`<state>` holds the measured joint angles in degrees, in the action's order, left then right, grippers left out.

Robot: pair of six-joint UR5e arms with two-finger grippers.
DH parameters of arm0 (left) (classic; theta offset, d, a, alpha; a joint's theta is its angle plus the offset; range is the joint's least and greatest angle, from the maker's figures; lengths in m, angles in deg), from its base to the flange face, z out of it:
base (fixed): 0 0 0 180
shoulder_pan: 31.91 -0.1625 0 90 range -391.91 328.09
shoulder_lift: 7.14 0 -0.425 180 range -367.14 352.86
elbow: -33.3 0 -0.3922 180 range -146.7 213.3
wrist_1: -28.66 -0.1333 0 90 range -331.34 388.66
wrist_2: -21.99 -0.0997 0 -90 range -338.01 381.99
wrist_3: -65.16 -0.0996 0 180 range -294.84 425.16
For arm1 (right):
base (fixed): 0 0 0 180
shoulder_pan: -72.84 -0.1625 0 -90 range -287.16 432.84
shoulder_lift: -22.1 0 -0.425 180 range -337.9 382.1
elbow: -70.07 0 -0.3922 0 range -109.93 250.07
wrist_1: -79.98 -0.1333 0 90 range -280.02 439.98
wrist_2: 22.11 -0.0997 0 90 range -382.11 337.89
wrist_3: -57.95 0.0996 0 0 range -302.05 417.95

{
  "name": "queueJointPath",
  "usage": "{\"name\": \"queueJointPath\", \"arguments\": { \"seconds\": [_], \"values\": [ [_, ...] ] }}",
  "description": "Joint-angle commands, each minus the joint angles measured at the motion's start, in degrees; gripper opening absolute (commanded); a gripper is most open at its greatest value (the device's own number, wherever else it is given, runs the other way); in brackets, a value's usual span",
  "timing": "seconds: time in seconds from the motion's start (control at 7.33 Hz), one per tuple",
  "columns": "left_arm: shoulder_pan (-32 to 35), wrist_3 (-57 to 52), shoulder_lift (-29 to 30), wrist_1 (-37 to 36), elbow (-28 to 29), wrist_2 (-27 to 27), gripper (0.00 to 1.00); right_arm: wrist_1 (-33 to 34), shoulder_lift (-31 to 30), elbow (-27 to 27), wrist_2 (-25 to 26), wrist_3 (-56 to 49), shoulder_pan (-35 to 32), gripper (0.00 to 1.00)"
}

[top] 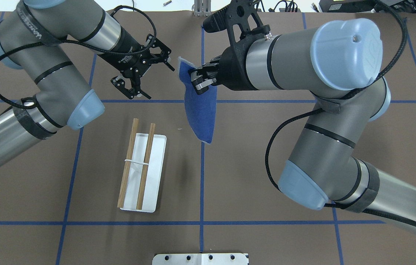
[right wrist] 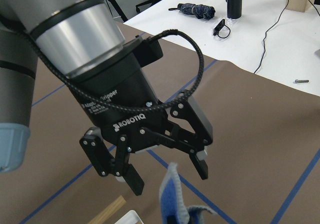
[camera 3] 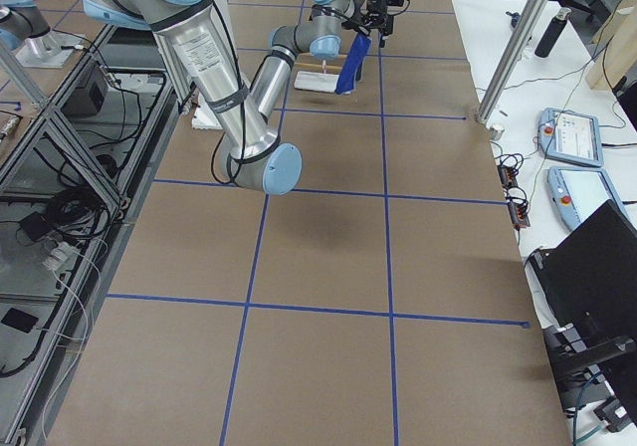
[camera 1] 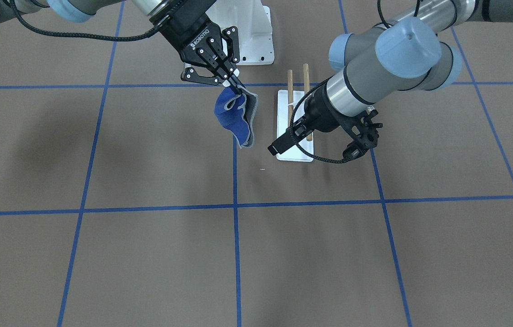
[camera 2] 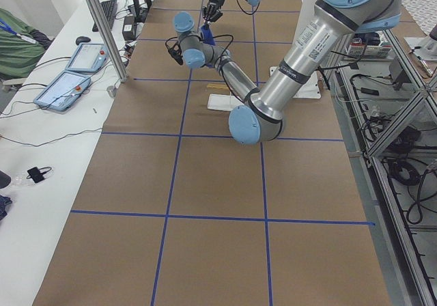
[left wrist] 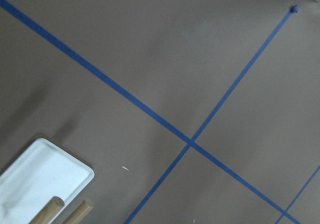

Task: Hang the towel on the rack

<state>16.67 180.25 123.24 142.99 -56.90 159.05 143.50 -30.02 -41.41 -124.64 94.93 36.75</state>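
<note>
My right gripper (top: 197, 81) is shut on the upper part of the blue towel (top: 201, 114), which hangs bunched above the table. It shows the same in the front view: the right gripper (camera 1: 237, 88) holds the towel (camera 1: 233, 118). My left gripper (top: 143, 73) is open and empty, lower than the towel's top and apart from it. The right wrist view shows the left gripper's spread fingers (right wrist: 131, 179) beyond the towel's edge (right wrist: 172, 204). The rack (top: 156, 162), with two wooden dowels (top: 128, 162), stands bare on the table near the towel. Its corner shows in the left wrist view (left wrist: 40, 179).
A white bolted pedestal (top: 200, 258) stands at the table's robot-side edge, also seen in the front view (camera 1: 254, 36). Blue tape lines (top: 202, 184) grid the brown table. A side bench with tablets (camera 2: 68, 74) runs along the far edge.
</note>
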Motion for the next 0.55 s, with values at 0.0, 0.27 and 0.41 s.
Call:
{"name": "queueJointPath", "arguments": {
  "seconds": [0.0, 0.27, 0.41],
  "values": [
    [-1.2, 2.1, 1.0, 0.2, 1.0, 0.0, 0.98, 0.0, 0.7, -0.1, 2.6, 0.4, 1.8, 0.00],
    [-1.9, 2.2, 1.2, 0.5, 0.9, 0.0, 0.87, 0.0, 0.7, -0.1, 3.3, 0.4, 2.4, 0.00],
    [-2.5, 2.2, 1.1, 2.1, 0.9, 0.0, 0.65, 0.0, 0.7, -0.1, 3.5, 0.4, 2.5, 0.00]
  ]
}}
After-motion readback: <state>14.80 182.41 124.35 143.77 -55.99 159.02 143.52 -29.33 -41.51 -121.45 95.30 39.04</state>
